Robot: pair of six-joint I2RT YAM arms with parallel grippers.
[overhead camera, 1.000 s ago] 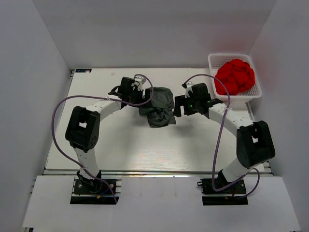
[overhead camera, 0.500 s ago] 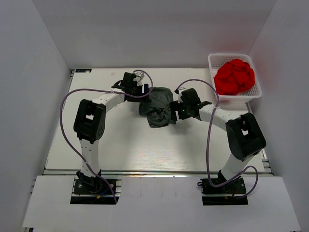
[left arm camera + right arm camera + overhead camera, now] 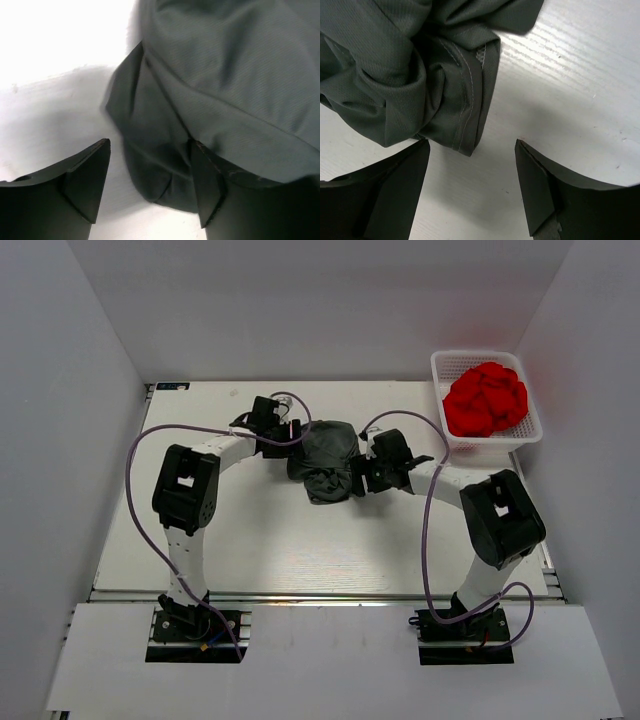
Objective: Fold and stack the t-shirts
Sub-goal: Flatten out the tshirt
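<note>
Left wrist cam: left gripper (image 3: 148, 150) has its jaws spread, a low rounded fold of the t-shirt (image 3: 225, 100) sitting btwn them. One finger is hard against the cloth, the other stands on bare table. Nothing is pinched yet.

Right wrist cam: right gripper (image 3: 472, 145) is spread too. A stitched hem corner of the t-shirt (image 3: 385, 75) pokes down just short of the gap, nearer one finger. The rest of the gap is bare tabletop.

From the top cam, the t-shirt (image 3: 325, 460) is a crumpled dark grey heap at table centre, a bit to the far side. The left gripper is on its left flank, the right gripper on its right. The table (image 3: 250, 530) is white. A white basket (image 3: 440, 390) sits in the far right corner w/ red cloth (image 3: 487, 398) heaped in it, well apart from the action.

My read: early stage, nothing folded or stacked. I'm at the grab step, getting hold of two edges so the heap can be opened flat.

Next move needs both jaws to shut on a single layer. The right should push in a touch so the hem corner is properly inside. Then lift & pull apart. Risk: the left bites a bunched fold, not an edge, so the shirt comes up as a lump.
</note>
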